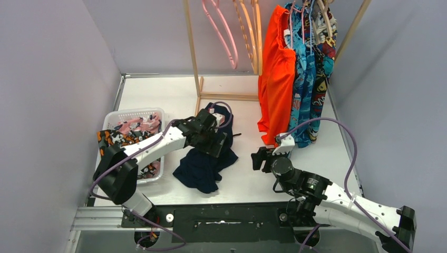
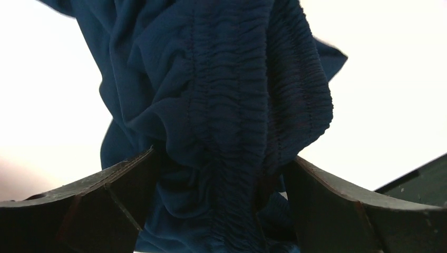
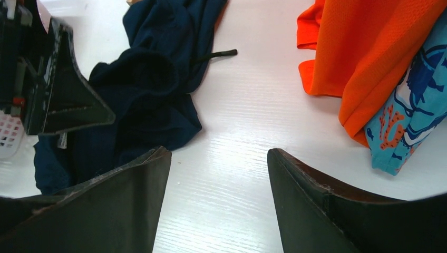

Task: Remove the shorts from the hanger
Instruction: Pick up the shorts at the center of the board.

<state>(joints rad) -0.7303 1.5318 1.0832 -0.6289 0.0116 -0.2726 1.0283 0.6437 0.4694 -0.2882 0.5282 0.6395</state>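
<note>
Navy shorts [image 1: 203, 168] lie crumpled on the white table, off any hanger. My left gripper [image 1: 219, 139] sits on top of them. In the left wrist view its jaws [image 2: 221, 155] stand wide apart, and the gathered navy waistband [image 2: 232, 95] lies loose between them. Orange-red shorts [image 1: 277, 79], teal-blue patterned shorts [image 1: 303, 79] and comic-print shorts [image 1: 321, 74] hang on hangers from the rack. My right gripper [image 1: 262, 157] is open just below the orange pair's hem, with only bare table [image 3: 237, 174] between its fingers [image 3: 219, 153]. The orange hem [image 3: 369, 47] is to its upper right.
A white basket [image 1: 134, 114] at the left holds pink printed shorts [image 1: 139, 125] and black-and-orange printed shorts [image 1: 113, 139]. An empty pink hanger [image 1: 224, 31] and wooden hangers [image 1: 253, 26] hang on the wooden rack [image 1: 192, 52]. Grey walls close in both sides.
</note>
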